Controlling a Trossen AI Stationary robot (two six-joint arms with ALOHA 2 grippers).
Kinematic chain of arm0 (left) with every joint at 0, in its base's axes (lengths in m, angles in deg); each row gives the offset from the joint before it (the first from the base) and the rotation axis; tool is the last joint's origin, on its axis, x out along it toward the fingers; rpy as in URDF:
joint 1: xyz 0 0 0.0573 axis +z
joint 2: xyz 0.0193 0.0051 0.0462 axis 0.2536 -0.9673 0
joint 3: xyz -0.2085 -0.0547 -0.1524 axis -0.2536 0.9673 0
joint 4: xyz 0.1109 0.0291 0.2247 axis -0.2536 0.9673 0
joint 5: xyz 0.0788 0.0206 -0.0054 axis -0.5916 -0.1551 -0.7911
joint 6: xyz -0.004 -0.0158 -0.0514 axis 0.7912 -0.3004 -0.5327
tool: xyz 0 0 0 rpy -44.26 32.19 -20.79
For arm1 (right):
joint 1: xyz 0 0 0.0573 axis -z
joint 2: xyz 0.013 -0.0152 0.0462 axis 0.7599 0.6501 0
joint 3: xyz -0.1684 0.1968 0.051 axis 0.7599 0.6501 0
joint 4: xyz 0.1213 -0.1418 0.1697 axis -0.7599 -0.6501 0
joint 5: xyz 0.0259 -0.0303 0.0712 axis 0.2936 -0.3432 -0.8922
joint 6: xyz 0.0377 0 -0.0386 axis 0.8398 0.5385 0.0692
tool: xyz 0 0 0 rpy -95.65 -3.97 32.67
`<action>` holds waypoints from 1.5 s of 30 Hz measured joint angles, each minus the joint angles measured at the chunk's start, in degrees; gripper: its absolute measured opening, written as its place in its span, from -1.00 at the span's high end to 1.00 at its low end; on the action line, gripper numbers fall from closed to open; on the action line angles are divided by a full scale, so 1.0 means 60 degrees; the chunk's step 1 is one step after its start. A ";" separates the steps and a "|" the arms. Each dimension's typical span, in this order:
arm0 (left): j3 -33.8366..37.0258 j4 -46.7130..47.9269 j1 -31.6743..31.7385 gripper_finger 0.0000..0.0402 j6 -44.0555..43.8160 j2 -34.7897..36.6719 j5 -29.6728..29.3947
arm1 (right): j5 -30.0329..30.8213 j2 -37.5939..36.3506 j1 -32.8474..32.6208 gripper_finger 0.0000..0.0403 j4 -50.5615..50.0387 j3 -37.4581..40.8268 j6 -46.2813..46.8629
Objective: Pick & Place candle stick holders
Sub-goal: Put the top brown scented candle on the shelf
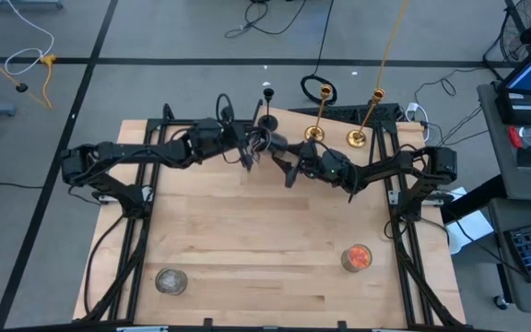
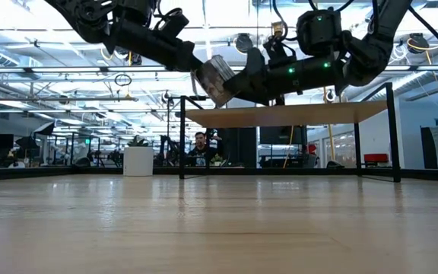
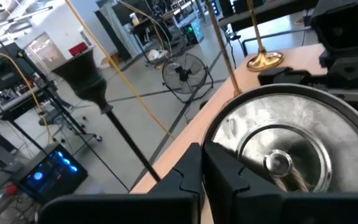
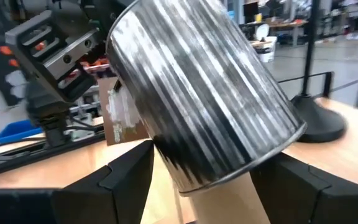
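Observation:
A silvery ribbed metal cup (image 2: 216, 79) hangs high above the table (image 1: 247, 231) between my two arms, near the far edge. My left gripper (image 1: 250, 150) is shut on nothing, close by it. My right gripper (image 4: 213, 163) holds the cup, one finger on either side of the cup's (image 4: 204, 93) lower end. The slim black stemmed holder (image 1: 268, 118) and two brass holders (image 1: 314, 135) (image 1: 357, 139) stand on their bases at the far edge. A second silvery cup (image 1: 171, 280) and the orange-red cup (image 1: 357, 258) stand near the front edge. My left gripper's shut, empty fingers are at the cup's closed end. The cup is lifted clear of the table and tilted.
Bare wood lies between the far holders and the two front cups. Dark frame rails (image 1: 404, 231) run along both table sides. The black holder (image 3: 82, 71) stands close beside the held cup. A person (image 2: 199, 144) sits far behind the table.

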 joint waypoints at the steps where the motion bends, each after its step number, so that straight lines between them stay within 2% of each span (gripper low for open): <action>1: 0.0002 0.0018 0.0035 0.97 -0.0001 0.0000 0.0000 | 0.0161 0.0000 0.0000 -0.24 -0.0010 0.0000 -0.0054; 7: 0.0006 0.0002 0.0187 0.92 0.0021 -0.0004 0.0009 | 0.0244 0.0000 0.0015 -0.24 -0.0073 -0.0004 -0.0073; 12: 0.0013 -0.0023 0.0323 0.98 0.0047 -0.0004 -0.0012 | 0.0227 0.0000 0.0015 -0.24 -0.0088 -0.0004 -0.0070; 17: 0.0013 -0.0164 0.0439 0.95 0.0076 0.0000 -0.0039 | 0.0200 0.0000 0.0007 -0.24 -0.0081 -0.0004 -0.0070; 30: 0.0009 -0.0397 0.0442 0.97 -0.0026 0.0018 0.0496 | 0.0208 0.0000 0.0007 -0.24 -0.0139 -0.0004 -0.0062; 36: -0.0006 -0.0467 0.0415 0.97 -0.0041 -0.0327 0.0461 | 0.0329 0.0004 0.0011 -0.24 -0.0226 0.0018 -0.0052; 38: -0.0118 -0.0510 0.0407 0.98 -0.0113 -0.0514 0.0457 | 0.0642 0.0011 0.0004 -0.24 -0.0277 0.0003 -0.0077; 45: -0.1080 -0.0041 0.0385 0.99 -0.0159 -0.1327 0.0637 | 0.0859 0.0022 0.0011 -0.24 -0.0755 -0.0251 -0.0317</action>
